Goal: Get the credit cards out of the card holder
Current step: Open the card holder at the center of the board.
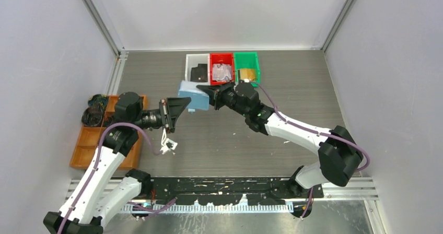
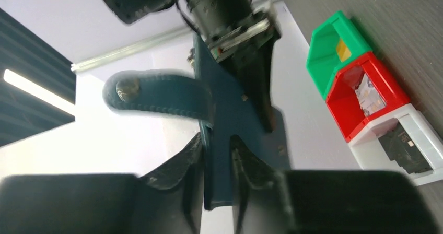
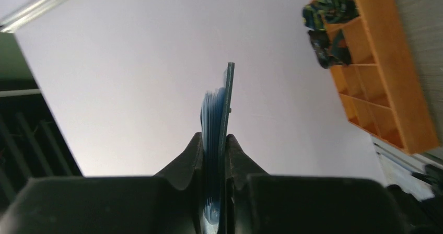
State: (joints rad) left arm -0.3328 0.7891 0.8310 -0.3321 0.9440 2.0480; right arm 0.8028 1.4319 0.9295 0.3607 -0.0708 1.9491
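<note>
The blue card holder (image 1: 190, 96) is held in the air between both grippers, open, with its paler inside up. My left gripper (image 1: 183, 105) is partly open around its left edge. In the left wrist view (image 2: 217, 158) the holder (image 2: 230, 114) shows edge-on, its tab with the snap button (image 2: 156, 93) sticking out to the left. My right gripper (image 1: 207, 94) is shut on the holder's right side; its wrist view (image 3: 214, 148) shows the slot layers (image 3: 215, 114) pinched. A black card (image 1: 198, 73) lies in the white bin, a silvery card (image 1: 222, 73) in the red bin, and a gold card (image 1: 247, 75) in the green bin.
The white bin (image 1: 191, 61), red bin (image 1: 221, 57) and green bin (image 1: 246, 56) stand side by side at the back middle. An orange-brown compartment tray (image 1: 99, 145) holding dark items sits at the left edge. Grey walls close in the table.
</note>
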